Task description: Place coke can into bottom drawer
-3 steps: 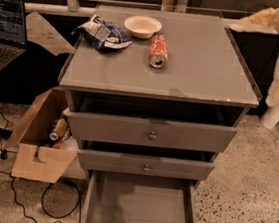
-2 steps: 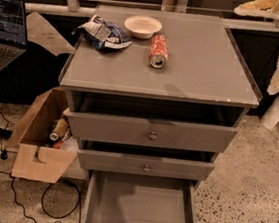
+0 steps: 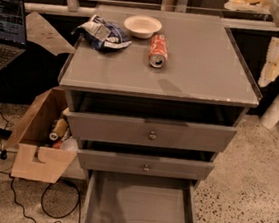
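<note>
Far left: open laptop [image 3: 5, 33], screen lit. Below it on the floor, a cardboard box [image 3: 40, 145] with bottles inside, leaning against the cabinet's left side; black cable [image 3: 43, 203] looped in front.

Cabinet top [image 3: 204, 70], left rear: chip bag [image 3: 103, 31], crumpled. Just right of it, white bowl [image 3: 142, 26], upright.

Can [image 3: 158, 50] lies on its side just right of the bowl and in front of it, silver end facing the camera (nothing touches it).

Under the top: two knobbed drawers, each slightly out. Bottom drawer [image 3: 141, 209] pulled well out, grey floor showing.

Gripper [image 3: 245, 2]: upper right, past the cabinet's rear right corner, well apart from the can. Open.
</note>
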`<act>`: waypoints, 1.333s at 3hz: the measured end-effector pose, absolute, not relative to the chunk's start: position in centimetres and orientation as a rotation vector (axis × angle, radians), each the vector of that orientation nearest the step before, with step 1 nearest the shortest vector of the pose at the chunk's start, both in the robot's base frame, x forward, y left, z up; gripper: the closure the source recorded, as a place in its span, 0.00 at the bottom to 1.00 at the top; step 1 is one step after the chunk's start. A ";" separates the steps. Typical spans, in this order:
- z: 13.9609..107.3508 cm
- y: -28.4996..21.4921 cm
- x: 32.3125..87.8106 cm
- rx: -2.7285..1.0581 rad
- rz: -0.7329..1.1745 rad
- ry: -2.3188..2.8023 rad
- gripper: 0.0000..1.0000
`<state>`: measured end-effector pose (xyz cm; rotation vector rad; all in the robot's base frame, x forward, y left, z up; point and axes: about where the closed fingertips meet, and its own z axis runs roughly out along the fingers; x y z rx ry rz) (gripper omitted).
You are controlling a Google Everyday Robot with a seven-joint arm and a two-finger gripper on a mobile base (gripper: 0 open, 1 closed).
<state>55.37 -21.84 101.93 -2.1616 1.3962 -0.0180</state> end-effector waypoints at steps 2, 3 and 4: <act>103.4 -19.6 64.7 -2.416 -0.329 1.135 0.00; 104.3 -18.1 67.6 -2.572 -0.493 0.958 0.00; 104.3 -18.1 67.6 -2.572 -0.493 0.958 0.00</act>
